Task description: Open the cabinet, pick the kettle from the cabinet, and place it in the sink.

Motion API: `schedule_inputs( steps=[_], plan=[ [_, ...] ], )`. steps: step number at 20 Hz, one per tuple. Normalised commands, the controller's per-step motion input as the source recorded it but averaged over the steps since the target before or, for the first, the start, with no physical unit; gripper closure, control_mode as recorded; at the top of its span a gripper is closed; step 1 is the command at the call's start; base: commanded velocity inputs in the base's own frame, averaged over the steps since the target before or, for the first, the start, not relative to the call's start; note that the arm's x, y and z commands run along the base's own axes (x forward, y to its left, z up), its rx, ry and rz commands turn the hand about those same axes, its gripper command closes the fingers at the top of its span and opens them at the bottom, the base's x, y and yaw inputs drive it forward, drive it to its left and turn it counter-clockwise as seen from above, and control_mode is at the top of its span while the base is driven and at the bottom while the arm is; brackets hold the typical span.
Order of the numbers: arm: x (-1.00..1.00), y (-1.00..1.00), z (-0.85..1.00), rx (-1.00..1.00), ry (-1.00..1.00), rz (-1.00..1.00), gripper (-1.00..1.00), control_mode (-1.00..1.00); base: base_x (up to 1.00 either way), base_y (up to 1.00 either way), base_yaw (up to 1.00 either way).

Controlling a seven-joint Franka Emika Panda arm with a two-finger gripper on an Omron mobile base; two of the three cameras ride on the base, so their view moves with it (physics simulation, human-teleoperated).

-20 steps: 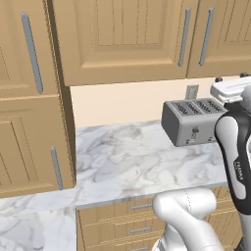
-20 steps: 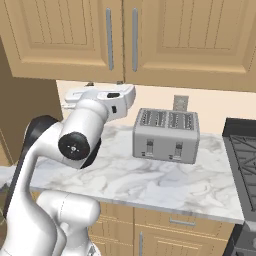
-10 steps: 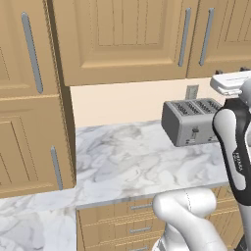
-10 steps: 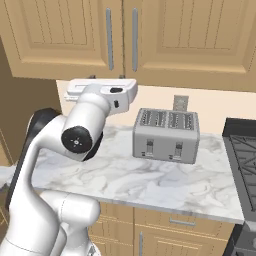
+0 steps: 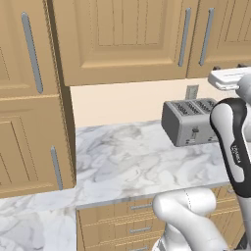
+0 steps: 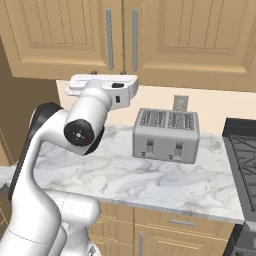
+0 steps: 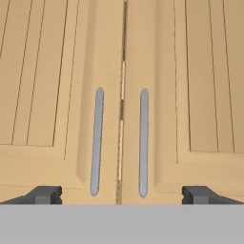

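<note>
Gripper (image 7: 121,194): the two dark fingertips (image 7: 46,194) stand wide apart at the bottom of the hand view, nothing between them, nothing held

Compared with a second ago: the white hand has risen slightly, from just under the wall cabinets to about their lower edge; toaster, counter and doors unchanged

Near: white-and-grey marbled countertop (image 5: 127,157), with small wooden drawers with short horizontal handles (image 5: 128,218) under its front edge

On the counter, towards the wall: boxy grey four-slot toaster (image 6: 166,135), upright, with a grey wall outlet (image 6: 180,102) just behind it

Far: wide light-brown wooden wall cabinet (image 7: 52,95) with raised-panel door, shut; its long vertical grey bar handle (image 7: 97,140) sits just beside the seam, mirrored by the neighbouring door's handle (image 7: 143,142). The gripper faces this seam squarely, both handles lying between the fingertips' lines, apart from the doors

On the counter's left end: tall narrow wooden cabinet (image 5: 29,98), closed

Kettle: cannot tell where it is; the doors are shut
</note>
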Motion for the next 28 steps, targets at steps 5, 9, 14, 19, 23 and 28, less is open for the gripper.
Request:
schedule_inputs(
  steps=[5,9,14,19,23,28],
  plan=[
    [0.23,0.00,0.00,0.00,0.00,0.00,-1.00,-1.00,0.00,0.00,0.00],
    [0.29,0.00,0.00,0.01,0.00,0.00,-1.00,-1.00,0.00,0.00,0.00],
    [0.24,-0.05,0.00,0.02,0.00,0.00,-1.00,-1.00,0.00,0.00,0.00],
    [0.21,-0.11,0.00,0.02,0.00,0.00,-1.00,-1.00,0.00,0.00,0.00],
    [0.25,-0.10,0.00,0.03,0.00,0.00,-1.00,-1.00,0.00,0.00,0.00],
    [0.25,-0.07,0.00,0.02,0.00,0.00,-1.00,-1.00,0.00,0.00,0.00]
  ],
)
